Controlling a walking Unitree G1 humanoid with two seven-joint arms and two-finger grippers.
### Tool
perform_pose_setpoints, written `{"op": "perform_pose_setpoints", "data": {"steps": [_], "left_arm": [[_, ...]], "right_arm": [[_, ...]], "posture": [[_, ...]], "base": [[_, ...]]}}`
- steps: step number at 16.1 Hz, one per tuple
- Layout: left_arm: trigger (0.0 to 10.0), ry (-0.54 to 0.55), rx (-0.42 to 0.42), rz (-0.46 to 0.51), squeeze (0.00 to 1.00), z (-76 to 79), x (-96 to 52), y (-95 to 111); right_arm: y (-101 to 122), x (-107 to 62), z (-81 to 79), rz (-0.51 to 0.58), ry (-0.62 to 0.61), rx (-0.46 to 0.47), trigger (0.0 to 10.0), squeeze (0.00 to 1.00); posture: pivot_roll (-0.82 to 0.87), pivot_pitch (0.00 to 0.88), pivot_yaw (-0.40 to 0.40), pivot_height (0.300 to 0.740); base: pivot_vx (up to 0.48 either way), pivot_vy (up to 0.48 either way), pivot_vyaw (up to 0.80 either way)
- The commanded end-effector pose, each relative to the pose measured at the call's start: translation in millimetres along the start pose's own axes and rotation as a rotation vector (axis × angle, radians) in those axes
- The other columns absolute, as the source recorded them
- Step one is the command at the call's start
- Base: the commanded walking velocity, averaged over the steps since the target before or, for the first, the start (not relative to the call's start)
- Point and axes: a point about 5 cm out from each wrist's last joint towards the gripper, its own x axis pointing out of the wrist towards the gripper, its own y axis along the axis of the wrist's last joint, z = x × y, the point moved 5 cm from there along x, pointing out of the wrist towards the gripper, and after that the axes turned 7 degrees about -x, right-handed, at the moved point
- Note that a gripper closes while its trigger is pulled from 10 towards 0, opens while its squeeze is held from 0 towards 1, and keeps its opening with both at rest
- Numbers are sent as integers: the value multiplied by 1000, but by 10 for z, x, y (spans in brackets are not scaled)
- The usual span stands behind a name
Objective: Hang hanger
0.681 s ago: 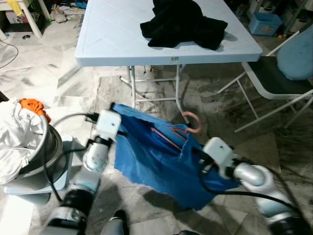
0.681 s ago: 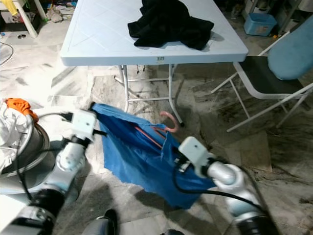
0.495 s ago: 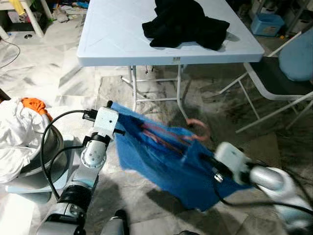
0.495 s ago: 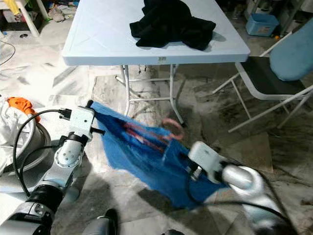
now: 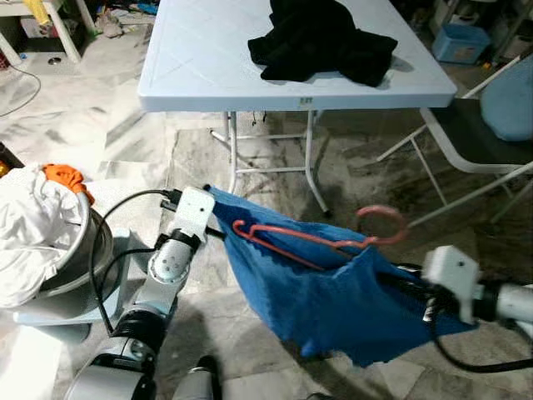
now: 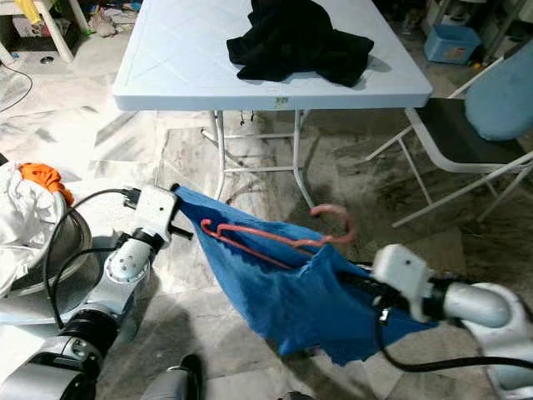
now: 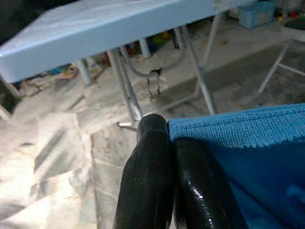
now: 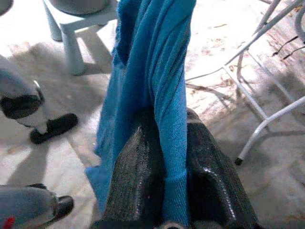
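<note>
Hanger (image 5: 321,240), the pink one, is sitting inside the blue cloth (image 5: 333,292), its hook poking up out of the top edge, all held low over the marble floor (image 5: 125,133) in front of the white folding table (image 5: 208,58). Left gripper (image 7: 164,143) has its fingers pinched together on one corner of the cloth, and the right gripper (image 8: 167,157) is clamped on the other end, cloth running between its fingers. Cloth is stretched between them and sags down. A black garment (image 5: 321,37) lies on the table, and a laundry basket (image 5: 50,242) of white clothes sits by the robot's left.
</note>
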Motion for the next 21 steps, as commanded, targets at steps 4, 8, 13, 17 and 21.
{"op": "perform_pose_setpoints", "data": {"steps": [4,8,13,17,21], "left_arm": [[0,77,-146,-122,0,-220,-101,-280],[0,22,-191,-133,0,-44,-101,-317],[1176,-164,-182,-119,0,506,-138,-298],[10000,-301,-38,-81,1000,713,-224,-269],[10000,-513,91,-99,1000,866,-432,-388]], "right_arm": [[173,-304,244,95,-76,113,10000,0],[380,-203,287,275,-142,256,10000,0],[505,374,130,374,-229,346,10000,0],[409,447,51,263,-185,224,10000,0],[170,388,138,60,-142,-14,10000,0]], "posture": [[-104,201,-23,740],[-103,200,-29,740],[-99,199,-34,740],[-92,207,-32,740],[-96,206,-36,740]], "base": [[0,0,0],[0,0,0],[0,0,0],[0,0,0],[0,0,0]]}}
